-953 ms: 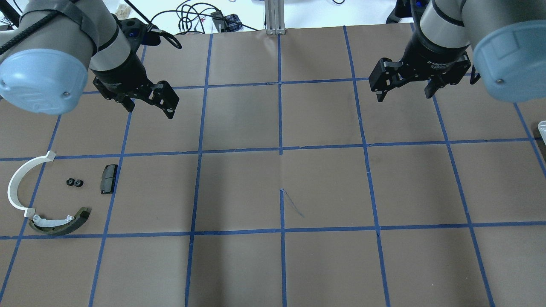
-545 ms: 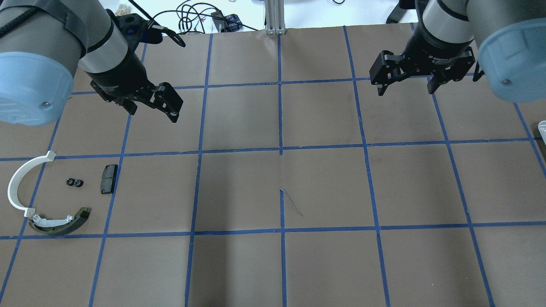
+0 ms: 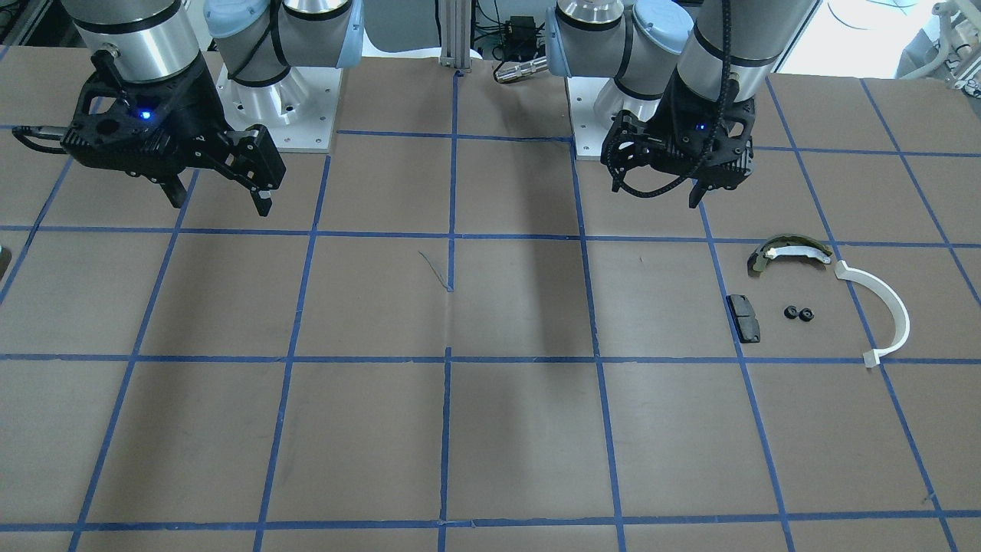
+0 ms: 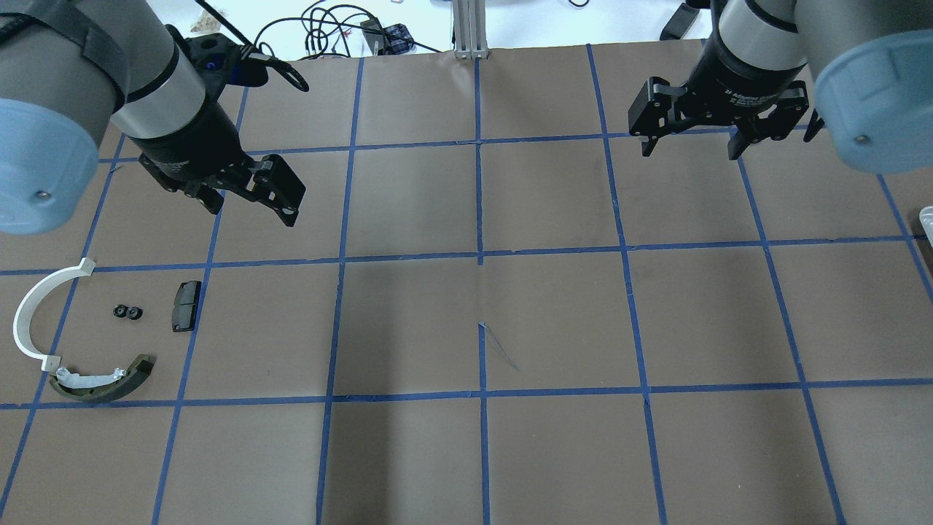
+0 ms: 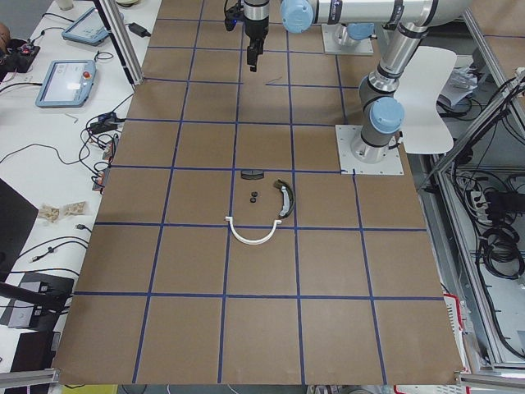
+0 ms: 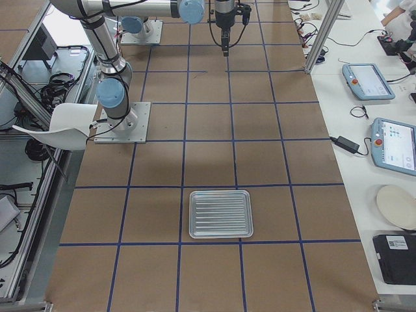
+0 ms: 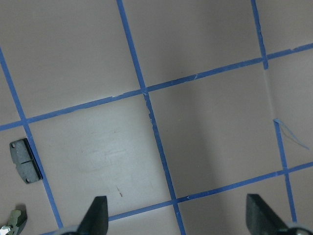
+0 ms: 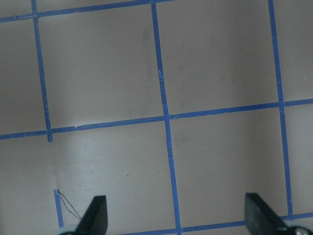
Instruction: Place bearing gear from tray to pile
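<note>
The pile lies at the table's left: a white arc (image 4: 33, 313), an olive curved piece (image 4: 109, 383), a black pad (image 4: 186, 306) and two small black bearing gears (image 4: 127, 312). It also shows in the front view, with the gears (image 3: 798, 313) between the pad (image 3: 744, 317) and the arc (image 3: 885, 307). My left gripper (image 4: 251, 208) hangs open and empty above the table, beyond the pile. My right gripper (image 4: 689, 149) is open and empty at the far right. The silver tray (image 6: 220, 213) shows nothing on it.
The brown table has a blue tape grid. The tray's edge (image 4: 927, 219) just shows at the right border of the overhead view. Cables (image 4: 328, 29) lie beyond the table's far edge. The left wrist view shows the pad (image 7: 22, 161) at its left edge.
My left gripper has drifted a little toward the near side and left. My right gripper has drifted slightly toward the far side. Both stay open and empty.
</note>
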